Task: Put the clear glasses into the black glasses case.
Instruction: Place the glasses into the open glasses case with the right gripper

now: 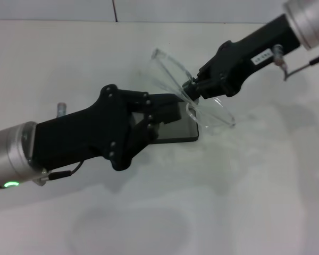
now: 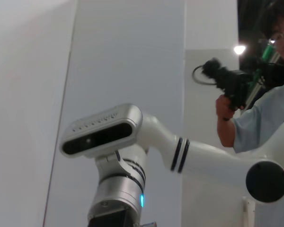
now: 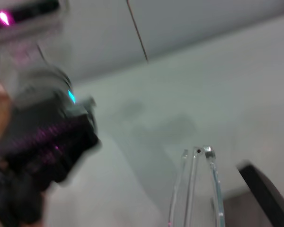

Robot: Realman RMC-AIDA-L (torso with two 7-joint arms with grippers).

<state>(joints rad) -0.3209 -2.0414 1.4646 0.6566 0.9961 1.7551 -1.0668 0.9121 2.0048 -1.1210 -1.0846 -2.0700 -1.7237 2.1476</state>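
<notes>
Reaching in diagonally, right hand pinches clear glasses above black glasses case.

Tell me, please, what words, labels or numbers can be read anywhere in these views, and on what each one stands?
None can be read.
White label on the right gripper: print too small to read.
Embossed lettering on the robot's head camera housing: too faint to read.
The black glasses case and clear glasses: no lettering shows.

Clear glasses: colourless see-through plastic, glossy, smooth. Black glasses case: black w/ slight sheen, grey smooth-looking inside; both grippers, left and right, matt black, arm sleeves brushed silvery metal. Table: white, smooth, matt.
</notes>
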